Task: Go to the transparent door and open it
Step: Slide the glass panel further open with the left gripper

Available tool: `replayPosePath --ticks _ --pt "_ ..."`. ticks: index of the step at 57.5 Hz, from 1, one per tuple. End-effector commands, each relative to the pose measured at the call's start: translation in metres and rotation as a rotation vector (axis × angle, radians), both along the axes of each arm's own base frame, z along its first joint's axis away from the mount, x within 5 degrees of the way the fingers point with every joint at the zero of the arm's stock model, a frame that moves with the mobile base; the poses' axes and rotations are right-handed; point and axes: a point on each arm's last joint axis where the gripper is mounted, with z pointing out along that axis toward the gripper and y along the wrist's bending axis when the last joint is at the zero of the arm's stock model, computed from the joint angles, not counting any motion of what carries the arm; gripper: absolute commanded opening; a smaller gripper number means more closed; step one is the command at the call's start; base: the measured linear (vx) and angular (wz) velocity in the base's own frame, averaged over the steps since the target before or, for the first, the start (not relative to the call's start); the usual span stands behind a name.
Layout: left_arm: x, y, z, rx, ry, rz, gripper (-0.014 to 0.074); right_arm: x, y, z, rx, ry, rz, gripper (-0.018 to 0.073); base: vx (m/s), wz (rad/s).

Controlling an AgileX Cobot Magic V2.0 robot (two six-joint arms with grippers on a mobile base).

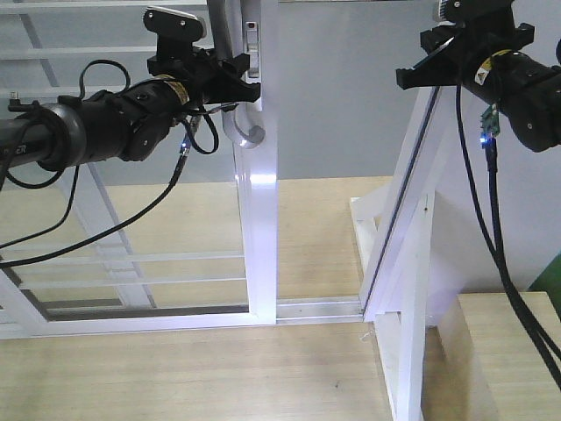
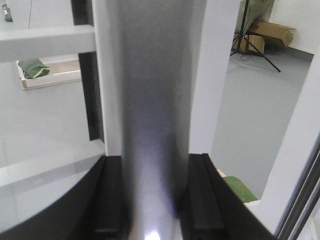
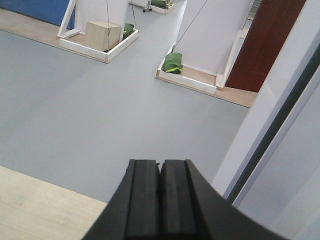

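The transparent door (image 1: 259, 219) is a glass panel in a glossy white frame, standing left of centre on a floor track. Its curved grey handle (image 1: 246, 132) runs upright beside the lock plate (image 1: 253, 48). My left gripper (image 1: 235, 86) is shut on the handle. In the left wrist view the grey handle (image 2: 155, 100) fills the gap between the black fingers (image 2: 111, 200), with my left gripper (image 2: 155, 167) clamped round it. My right gripper (image 1: 412, 77) hovers high at the right, shut and empty, its pads pressed together in the right wrist view (image 3: 160, 172).
A leaning white jamb (image 1: 399, 228) stands right of the door, with an open gap and grey floor between them. The floor track (image 1: 320, 309) runs across. A wooden platform (image 1: 508, 351) is at bottom right. Beyond lie green sandbags (image 3: 173, 64), a wooden box (image 3: 103, 34) and a tripod (image 2: 246, 35).
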Motion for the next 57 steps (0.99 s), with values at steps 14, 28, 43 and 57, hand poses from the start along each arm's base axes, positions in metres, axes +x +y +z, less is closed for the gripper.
replayPosePath --ticks 14,28,43,57 --pt "0.000 0.026 0.057 -0.074 -0.110 0.065 -0.0006 -0.005 -0.001 0.039 0.028 -0.155 0.017 -0.0003 0.00 0.00" --pt "0.001 0.046 0.063 -0.042 -0.059 0.121 -0.0006 -0.005 -0.001 0.039 0.028 -0.154 0.017 -0.0003 0.00 0.00" --pt "-0.004 0.063 0.078 -0.018 -0.020 0.171 -0.0006 -0.005 -0.001 0.039 0.032 -0.154 0.016 -0.0003 0.00 0.00" --pt "-0.013 0.086 0.099 0.016 0.005 0.231 -0.0006 -0.005 0.000 0.039 0.035 -0.154 0.017 -0.0003 0.00 0.00"
